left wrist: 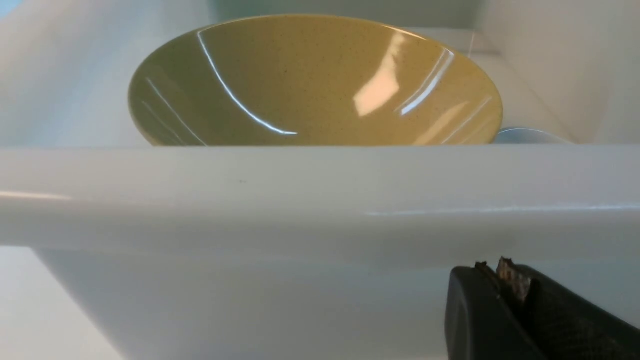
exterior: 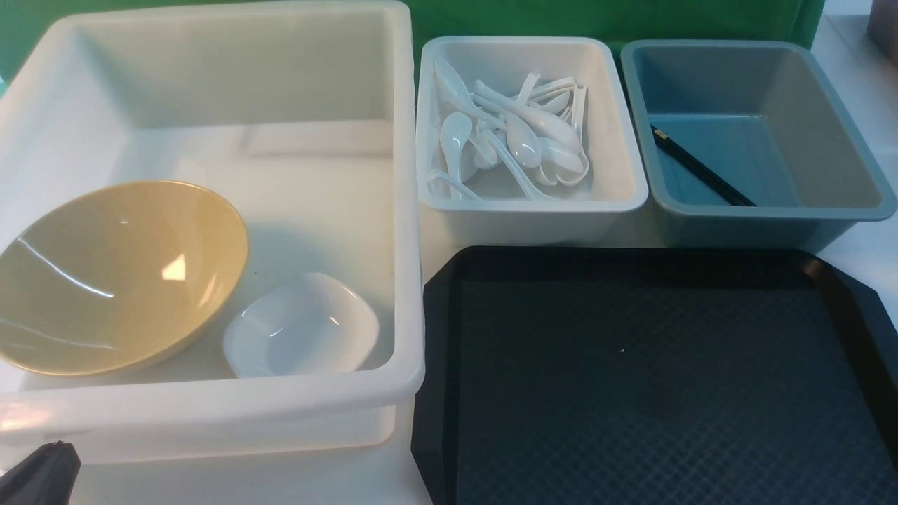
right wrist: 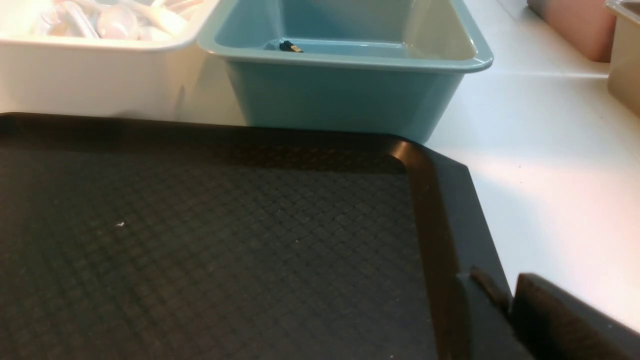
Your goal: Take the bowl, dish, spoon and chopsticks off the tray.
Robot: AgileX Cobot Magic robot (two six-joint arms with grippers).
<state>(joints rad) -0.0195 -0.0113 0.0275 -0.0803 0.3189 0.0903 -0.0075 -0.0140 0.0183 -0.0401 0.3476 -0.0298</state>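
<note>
Sitting tilted in the big white tub (exterior: 403,210) at the robot's left, the bowl (exterior: 116,273) leans with its open face toward the camera, its rim close beside the dish (exterior: 302,326), which lies on the tub floor nearer the tub's right wall. The tray (exterior: 631,379) lies flat at front right, its diamond-textured surface bare apart from a tiny pale speck. Behind it stand two smaller tubs side by side: a white one (exterior: 617,189) holding a heap of white spoons (exterior: 519,137), among which the task's own spoon cannot be told apart, and a blue-grey one (exterior: 828,210) where the chopsticks (exterior: 701,168) slant across the floor from the left wall toward the near wall. In the right wrist view, only the gold-marked end of the chopsticks (right wrist: 290,47) shows over the blue-grey tub's rim.

The left gripper (exterior: 42,473) shows as a dark tip at the lower left corner of the front view, outside the big tub's near wall; in the left wrist view its fingers (left wrist: 500,310) lie pressed together with nothing between them, below the tub's rim, with the bowl (left wrist: 315,82) rising beyond. The right gripper (right wrist: 505,305) appears only in its own wrist view, low over the tray's right rim; a narrow gap shows between its dark fingers, and nothing is held in them.
</note>
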